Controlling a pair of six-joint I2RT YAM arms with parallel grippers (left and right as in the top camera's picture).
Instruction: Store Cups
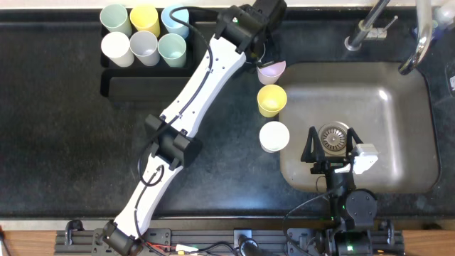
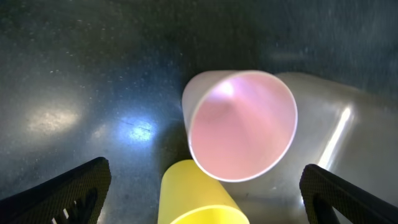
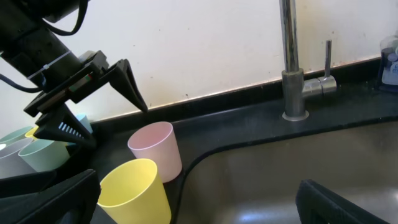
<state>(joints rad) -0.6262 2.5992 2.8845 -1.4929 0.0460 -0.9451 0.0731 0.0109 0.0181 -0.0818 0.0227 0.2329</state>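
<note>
1. The right gripper (image 1: 332,146) hangs low over the sink (image 1: 398,142), near its drain. Its fingers are wide apart and hold nothing.
2. On the dark counter (image 1: 57,142), along the left rim of the sink, three cups stand upright in a line, mouths up. The nearest is the white cup (image 1: 274,136).
3. Next comes the yellow cup (image 1: 271,99), a little apart from the white one.
4. Farthest in the line is the pink cup (image 2: 242,124), at the corner of the sink. The yellow cup is just beside it on the near side, and the sink rim is close on the other side, so there is little room around it.
5. The left gripper (image 3: 119,126) is above the pink cup. Its fingers (image 2: 68,193) are spread wide, one to each side, and do not touch the cup.
6. The left arm (image 1: 199,92) lies across the counter between the cup line and the tray (image 1: 106,85).
7. In the far end of the tray stand six cups (image 1: 144,46), in two rows of three.
8. The faucet (image 1: 366,28) stands behind the sink.
</note>
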